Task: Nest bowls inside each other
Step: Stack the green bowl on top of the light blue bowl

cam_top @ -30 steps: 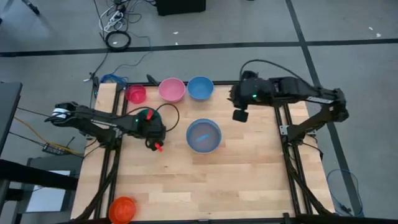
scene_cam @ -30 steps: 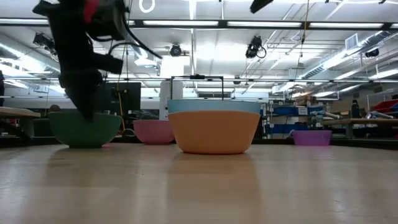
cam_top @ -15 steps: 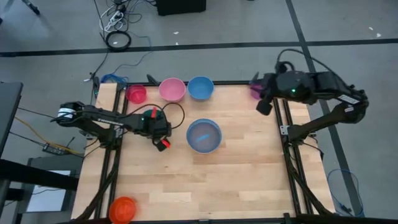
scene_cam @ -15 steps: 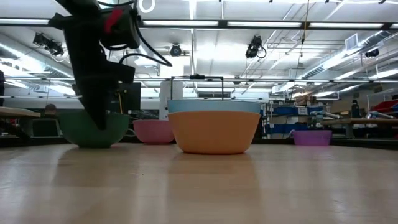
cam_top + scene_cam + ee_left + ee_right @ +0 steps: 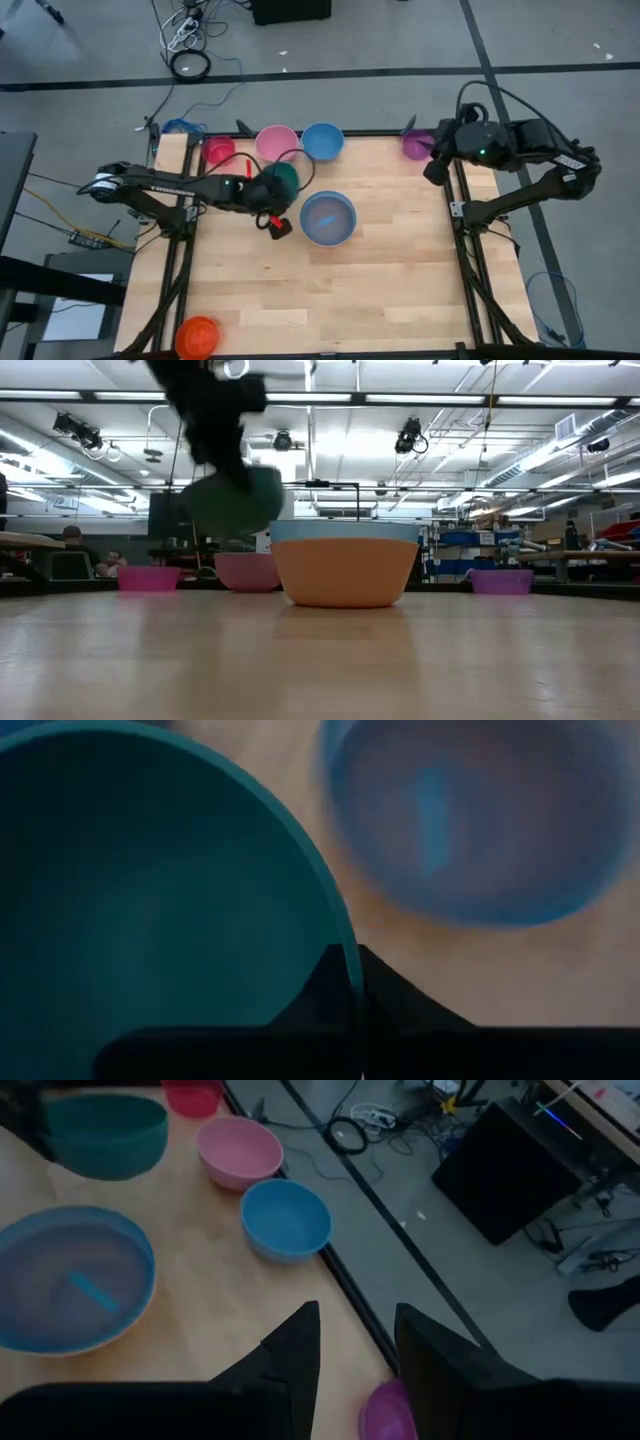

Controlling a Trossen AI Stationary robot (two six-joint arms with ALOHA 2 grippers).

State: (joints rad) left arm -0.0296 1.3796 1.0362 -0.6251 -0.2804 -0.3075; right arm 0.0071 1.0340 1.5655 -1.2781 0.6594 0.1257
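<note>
My left gripper (image 5: 270,192) is shut on the dark green bowl (image 5: 283,179), which hangs in the air just left of the large blue bowl (image 5: 327,217) at the table's middle. Along the far edge stand the magenta bowl (image 5: 218,150), pink bowl (image 5: 276,143), light blue bowl (image 5: 322,141) and purple bowl (image 5: 417,145), each resting on its base. The orange bowl (image 5: 197,335) sits at the near left corner. My right gripper (image 5: 358,1350) hovers open, with nothing between its fingers, near the far right corner by the purple bowl (image 5: 385,1415). My left gripper pinches the dark green bowl's rim (image 5: 347,955) with one finger inside the bowl and one outside. The fingers come from the table's left, slanting down. The bowl (image 5: 232,500) is lifted clear of the table and hangs below the fingers.
In the low view an orange bowl (image 5: 345,570) stands nearest, with the large blue bowl nested inside it, its rim (image 5: 345,530) showing above. Bare wood (image 5: 380,280) lies over the table's near and right parts. Cables and a dark box lie on the floor beyond the far edge.
My left gripper has shut on the dark green bowl's rim, lifted it clear of the table and carried it up and toward the large blue bowl, tipping as it went. My right gripper has drawn back toward the table's right edge, staying open.
</note>
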